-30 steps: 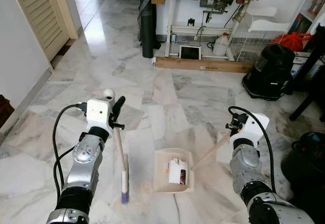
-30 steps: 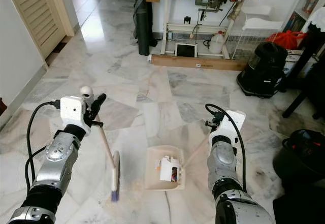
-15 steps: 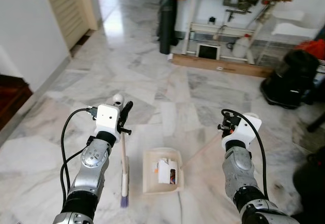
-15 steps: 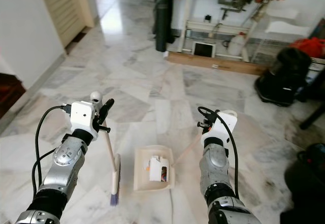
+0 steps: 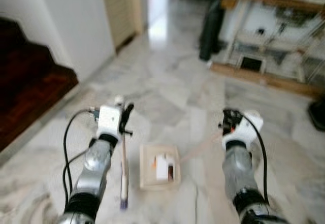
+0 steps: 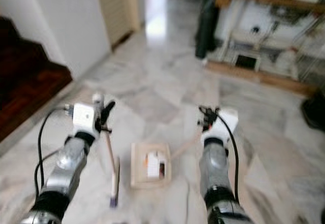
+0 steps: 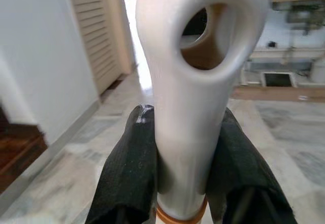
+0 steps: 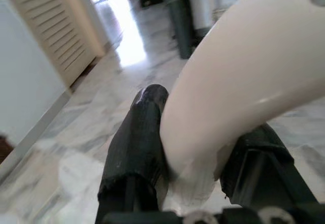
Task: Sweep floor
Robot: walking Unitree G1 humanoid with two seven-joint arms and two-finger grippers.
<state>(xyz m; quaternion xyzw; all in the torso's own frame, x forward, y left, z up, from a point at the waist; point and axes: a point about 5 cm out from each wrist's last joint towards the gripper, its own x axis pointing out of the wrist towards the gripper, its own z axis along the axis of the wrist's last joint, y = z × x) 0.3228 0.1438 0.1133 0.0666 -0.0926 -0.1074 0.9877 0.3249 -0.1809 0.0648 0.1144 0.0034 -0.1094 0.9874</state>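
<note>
Grey-veined white marble floor (image 5: 167, 89) spreads blurred (no writing is legible). Left gripper (image 7: 185, 170) clamps the white-handled broom (image 5: 123, 168) at lower centre-left; right gripper (image 8: 203, 153) clamps the cream plastic dustpan's (image 5: 159, 166) handle, pan just right of the bristles.

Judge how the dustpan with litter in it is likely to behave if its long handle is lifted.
The dustpan looks like thin plastic, so probably light and stiff. The right pincer clamps only its handle's end, far from the tray, so it may swing or tip. The loose litter could well slide out.
</note>
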